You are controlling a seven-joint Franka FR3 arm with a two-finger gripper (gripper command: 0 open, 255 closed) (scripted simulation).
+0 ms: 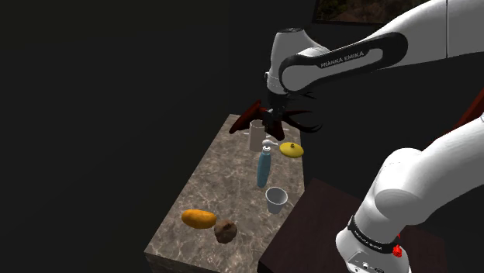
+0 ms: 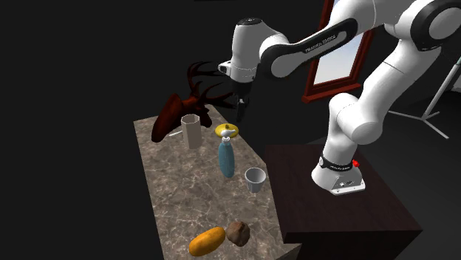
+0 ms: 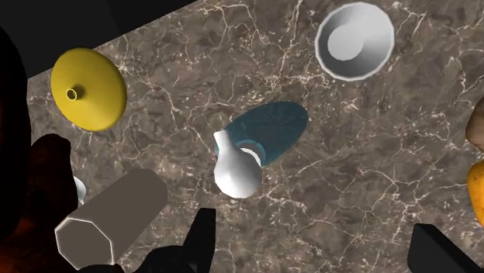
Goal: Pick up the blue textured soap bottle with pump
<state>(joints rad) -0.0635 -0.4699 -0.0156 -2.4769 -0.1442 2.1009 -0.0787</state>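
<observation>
A blue textured soap bottle with a white pump head stands upright on the marble table. My black gripper hangs above the bottle, a little toward the table's far end. It is open, with its fingers wide apart and nothing between them. From the wrist view the pump lies just ahead of the nearer finger, off the line between the two fingertips.
Beside the bottle lie a yellow round piece, a beige octagonal vase and a white cup. A dark red antlered figure stands at the far end. An orange object and a brown lump are at the near end.
</observation>
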